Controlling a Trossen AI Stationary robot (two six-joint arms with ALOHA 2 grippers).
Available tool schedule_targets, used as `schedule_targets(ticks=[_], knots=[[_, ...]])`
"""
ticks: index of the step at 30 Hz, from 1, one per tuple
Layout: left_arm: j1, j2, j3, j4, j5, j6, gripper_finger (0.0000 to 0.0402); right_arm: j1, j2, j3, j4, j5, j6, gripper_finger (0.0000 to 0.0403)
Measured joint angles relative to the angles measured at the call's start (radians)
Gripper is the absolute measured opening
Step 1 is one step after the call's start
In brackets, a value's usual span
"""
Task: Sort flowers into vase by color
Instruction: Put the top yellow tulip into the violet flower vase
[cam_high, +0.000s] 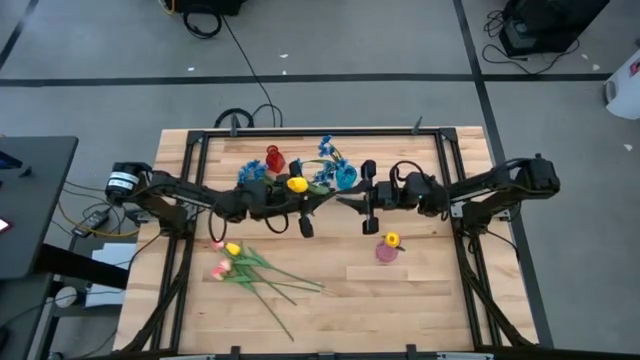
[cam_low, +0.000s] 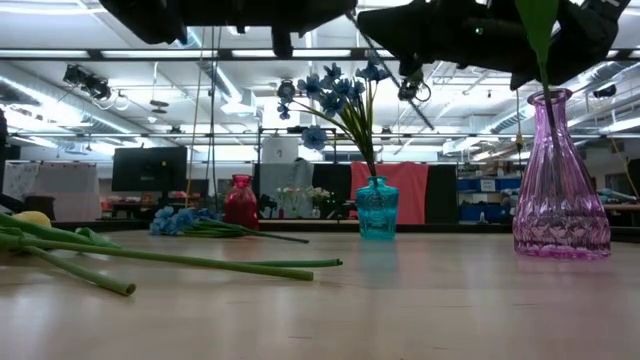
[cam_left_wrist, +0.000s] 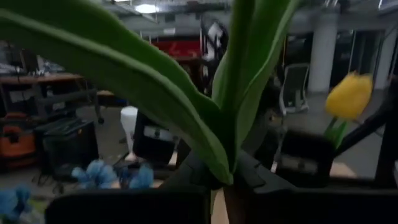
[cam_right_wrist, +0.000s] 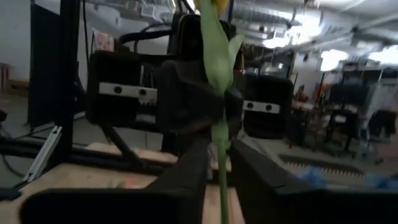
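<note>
My two grippers meet above the table's middle, both on one yellow tulip (cam_high: 297, 184). Its blossom points toward the far left and its green stem runs toward my right gripper. My left gripper (cam_high: 320, 203) is shut on it, with long green leaves (cam_left_wrist: 186, 93) spreading out past its fingers. My right gripper (cam_high: 341, 203) is partly open around the stem (cam_right_wrist: 219, 143). A pink glass vase (cam_low: 560, 190) stands on the table at the near right and holds another yellow tulip (cam_high: 392, 239). My left gripper pinches the tulip between its two fingers where the leaves join the stem (cam_left_wrist: 219, 177). It comes level from the table's left. The flower is lifted clear of the table. My right gripper has the bare stem (cam_right_wrist: 221, 171) loosely between its two fingers, a little beyond the left gripper's hold. It comes level from the table's right, with its fingers across the stem.
A teal vase (cam_high: 346, 177) with blue sprays (cam_low: 340, 95) and a red vase (cam_high: 274, 158) stand at the far middle. A blue spray (cam_low: 185, 222) lies beside the red vase. Pink and yellow tulips (cam_high: 240, 265) lie at the near left.
</note>
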Motion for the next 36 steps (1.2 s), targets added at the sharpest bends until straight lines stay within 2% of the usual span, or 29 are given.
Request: schedule_targets(ticks=[2,7,12,23,36], knots=[[0.000,-0.017,0.002,-0.049,0.001,0.002,0.0025,-0.009,-0.029,0.000,-0.075,0.000,0.019,0.0110],[0.000,-0.052,0.066,-0.287,0.029,0.026,0.0026,-0.035,-0.076,0.000,-0.204,-0.027,0.091,0.0157],[0.003,-0.053,0.153,-0.455,0.073,0.028,0.0025,-0.050,-0.073,0.000,-0.241,-0.054,0.141,0.0169],[0.084,-0.042,0.179,-0.481,0.226,-0.029,0.0025,-0.050,-0.073,0.128,-0.466,-0.084,0.139,0.0165],[0.090,-0.040,0.179,-0.599,0.325,-0.026,0.0025,-0.077,-0.112,0.132,-0.622,-0.177,0.220,0.0165]])
